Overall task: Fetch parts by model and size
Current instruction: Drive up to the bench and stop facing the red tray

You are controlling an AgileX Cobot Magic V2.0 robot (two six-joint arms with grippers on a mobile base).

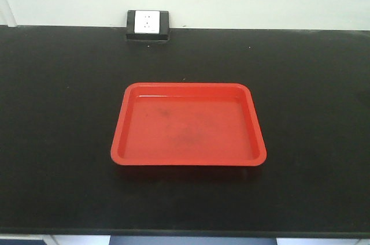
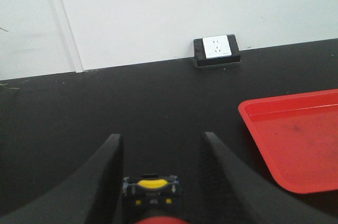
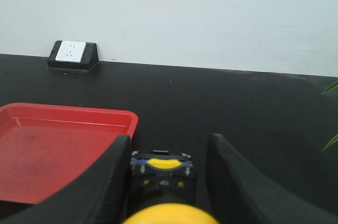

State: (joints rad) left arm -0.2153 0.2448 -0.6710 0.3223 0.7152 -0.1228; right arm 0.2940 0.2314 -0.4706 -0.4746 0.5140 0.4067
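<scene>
In the left wrist view a switch with a red cap (image 2: 152, 189) sits between the black fingers of my left gripper (image 2: 161, 137), base pointing away; the jaws are shut on it, above the black table. The right wrist view shows a switch with a yellow cap (image 3: 162, 174) held the same way in my right gripper (image 3: 170, 138). On the table lies a red tray (image 1: 185, 126) with nothing in it. This tray (image 2: 296, 145) lies ahead and right of the left gripper. The tray (image 3: 53, 150) is ahead and left of the right gripper. Neither gripper shows in the front view.
A black wall-side socket box (image 1: 148, 24) stands at the table's back edge behind the tray. It also appears as a socket box (image 2: 216, 49) and socket box (image 3: 72, 54) in the wrist views. Green leaf tips (image 3: 331, 86) poke in at far right.
</scene>
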